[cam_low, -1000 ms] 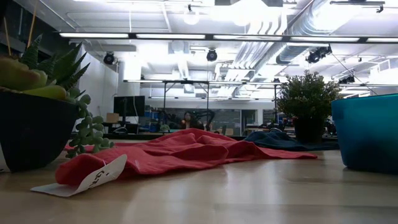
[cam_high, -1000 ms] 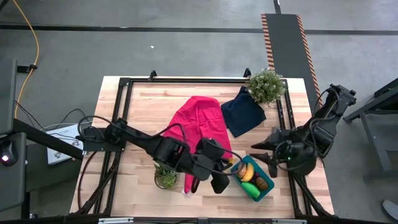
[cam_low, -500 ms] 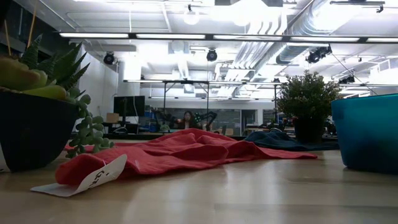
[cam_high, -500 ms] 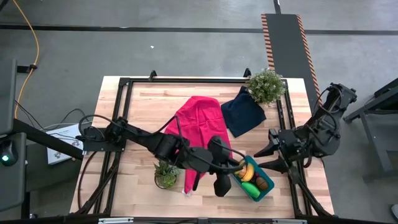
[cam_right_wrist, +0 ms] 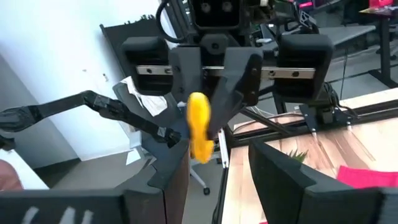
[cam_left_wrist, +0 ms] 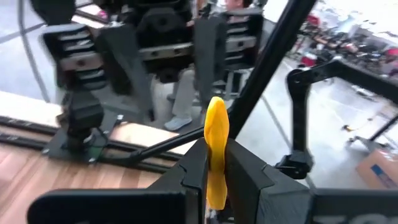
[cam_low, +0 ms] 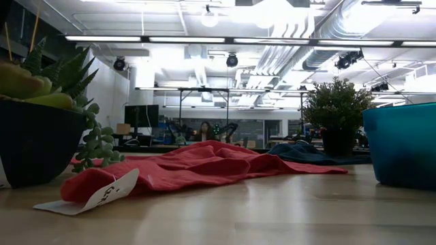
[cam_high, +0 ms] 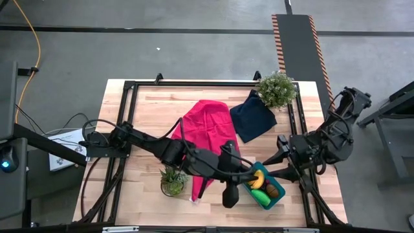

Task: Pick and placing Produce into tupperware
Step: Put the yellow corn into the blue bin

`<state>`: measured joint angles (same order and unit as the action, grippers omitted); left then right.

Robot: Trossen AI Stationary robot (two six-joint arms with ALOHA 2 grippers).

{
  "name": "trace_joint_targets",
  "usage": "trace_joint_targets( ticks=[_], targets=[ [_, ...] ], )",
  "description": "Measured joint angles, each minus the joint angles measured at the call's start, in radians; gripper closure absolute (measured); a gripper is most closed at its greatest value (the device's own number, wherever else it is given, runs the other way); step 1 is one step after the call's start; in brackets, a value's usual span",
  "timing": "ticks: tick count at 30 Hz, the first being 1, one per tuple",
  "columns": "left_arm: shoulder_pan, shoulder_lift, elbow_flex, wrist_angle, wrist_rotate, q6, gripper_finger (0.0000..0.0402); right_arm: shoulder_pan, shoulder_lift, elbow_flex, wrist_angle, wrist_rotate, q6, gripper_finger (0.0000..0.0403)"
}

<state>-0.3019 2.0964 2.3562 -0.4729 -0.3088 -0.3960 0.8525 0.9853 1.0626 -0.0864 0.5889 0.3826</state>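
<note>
My left gripper (cam_high: 248,172) reaches from the table's left over the left end of the teal tupperware (cam_high: 270,196) and is shut on a yellow banana (cam_left_wrist: 216,149). The right wrist view shows this banana (cam_right_wrist: 199,127) head-on. In the tupperware lie another yellow banana (cam_high: 258,180), a green piece, an orange piece and a brown piece. My right gripper (cam_high: 277,156) hovers just right of the tupperware and faces the left gripper. It is open, with nothing between its fingers (cam_right_wrist: 168,177). The low view shows only the tupperware's wall (cam_low: 402,143). My left gripper pinches the banana's lower half (cam_left_wrist: 215,180) between its two fingers. The fingers point nearly level toward the table's right. The banana stands on end between them, its upper end (cam_left_wrist: 216,109) sticking out above the fingers. It is lifted clear of the tupperware.
A red cloth (cam_high: 207,129) lies mid-table with a navy cloth (cam_high: 252,116) to its right. A leafy potted plant (cam_high: 277,89) stands at the far right. A small succulent pot (cam_high: 172,182) stands near the front. Black frame rails (cam_high: 194,84) run along the table's edges.
Both grippers have risen a little and tipped up from pointing downward to nearly level, so they now face each other. My left gripper has also rolled and edged toward the table's right, keeping the banana in its hold.
</note>
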Motion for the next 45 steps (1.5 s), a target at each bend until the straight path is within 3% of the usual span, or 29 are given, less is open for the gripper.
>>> trace_joint_targets(
  ticks=[6, 20, 27, 37, 45],
  targets=[
    [0.009, 0.001, 0.000, 0.012, 0.057, 0.003, 0.0366, -0.047, 0.009, 0.000, 0.040, -0.092, -0.010, 0.0247],
    [0.029, 0.002, -0.009, -0.002, 0.060, -0.001, 0.0366, -0.114, 0.037, 0.000, 0.094, -0.205, -0.026, 0.0247],
    [0.046, 0.002, -0.009, -0.006, 0.072, -0.001, 0.0366, -0.120, 0.037, 0.000, 0.107, -0.208, -0.043, 0.0253],
    [0.047, 0.002, -0.009, -0.025, 0.076, -0.001, 0.0366, -0.121, 0.037, 0.000, 0.105, -0.204, -0.044, 0.0314],
    [0.046, 0.002, -0.009, -0.021, 0.076, -0.001, 0.0366, -0.121, 0.037, 0.000, 0.105, -0.199, -0.044, 0.0325]
  ],
)
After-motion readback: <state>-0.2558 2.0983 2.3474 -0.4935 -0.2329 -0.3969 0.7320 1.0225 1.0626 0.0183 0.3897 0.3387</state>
